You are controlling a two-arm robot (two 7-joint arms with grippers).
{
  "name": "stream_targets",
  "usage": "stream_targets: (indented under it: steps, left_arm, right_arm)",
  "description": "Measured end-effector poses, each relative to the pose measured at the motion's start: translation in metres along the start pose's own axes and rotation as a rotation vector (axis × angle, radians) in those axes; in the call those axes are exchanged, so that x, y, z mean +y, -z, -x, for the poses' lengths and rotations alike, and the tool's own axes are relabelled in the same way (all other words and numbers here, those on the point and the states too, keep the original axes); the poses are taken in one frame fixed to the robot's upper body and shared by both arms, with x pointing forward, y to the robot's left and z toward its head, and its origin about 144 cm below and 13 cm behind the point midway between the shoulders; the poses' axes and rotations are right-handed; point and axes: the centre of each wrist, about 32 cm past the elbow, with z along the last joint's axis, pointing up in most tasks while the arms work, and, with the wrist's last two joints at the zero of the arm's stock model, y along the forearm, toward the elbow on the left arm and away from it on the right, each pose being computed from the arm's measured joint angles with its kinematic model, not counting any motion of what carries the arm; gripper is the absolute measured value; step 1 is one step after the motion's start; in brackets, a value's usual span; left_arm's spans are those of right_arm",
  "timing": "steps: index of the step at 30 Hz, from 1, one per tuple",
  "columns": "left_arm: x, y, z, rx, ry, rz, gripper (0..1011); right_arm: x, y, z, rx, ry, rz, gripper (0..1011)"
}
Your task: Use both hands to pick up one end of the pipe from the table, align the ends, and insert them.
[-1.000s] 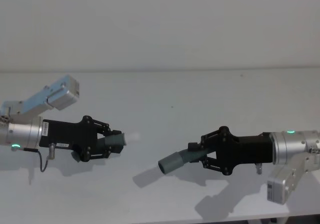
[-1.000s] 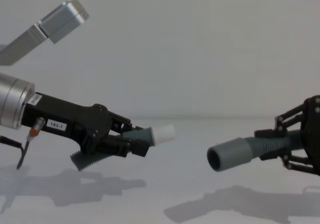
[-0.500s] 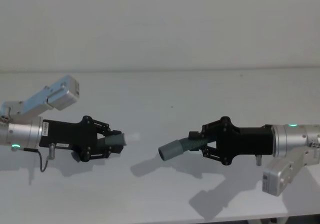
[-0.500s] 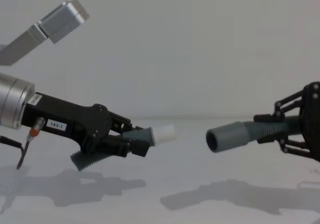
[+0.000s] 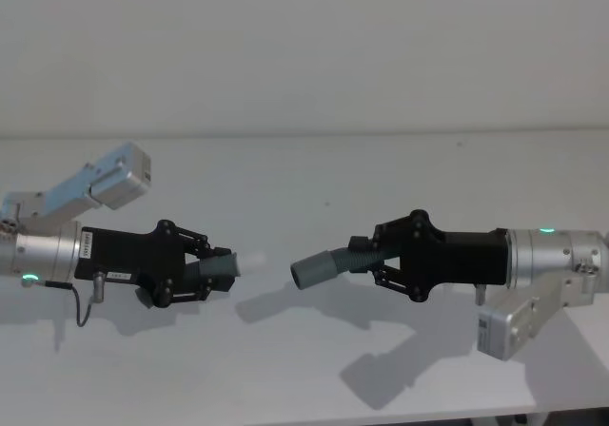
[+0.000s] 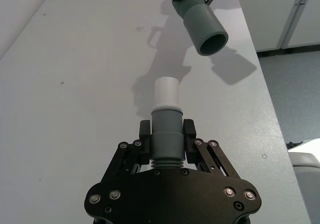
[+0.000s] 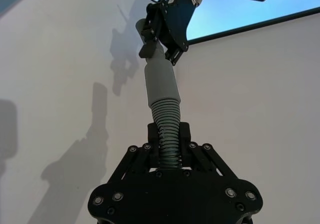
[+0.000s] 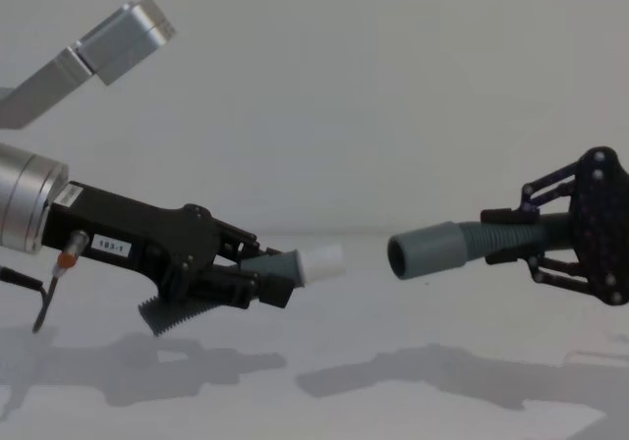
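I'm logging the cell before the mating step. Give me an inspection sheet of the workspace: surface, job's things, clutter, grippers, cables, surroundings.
Surface: matt off-white table, a few tiny dark specks.
Job's things: short piece with white tip and longer piece with open cuff; both are held above the table, ends facing across a gap, not inserted.
Clutter: nothing seen.
Grippers: left gripper shut on the short piece; right gripper shut on the longer piece's ribbed part.
Cables: thin black cable hanging below the left wrist.
Surroundings: plain wall behind; grey floor past the table edge.
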Motion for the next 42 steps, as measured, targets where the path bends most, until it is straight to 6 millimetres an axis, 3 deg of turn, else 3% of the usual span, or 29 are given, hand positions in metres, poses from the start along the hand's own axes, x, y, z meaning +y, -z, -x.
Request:
stream_targets:
  steps: [42]
  left_arm:
    - [0.000, 0.000, 0.000, 0.000, 0.000, 0.000, 354]
  right_arm:
    - [0.016, 0.005, -0.002, -0.008, -0.001, 0.101, 204]
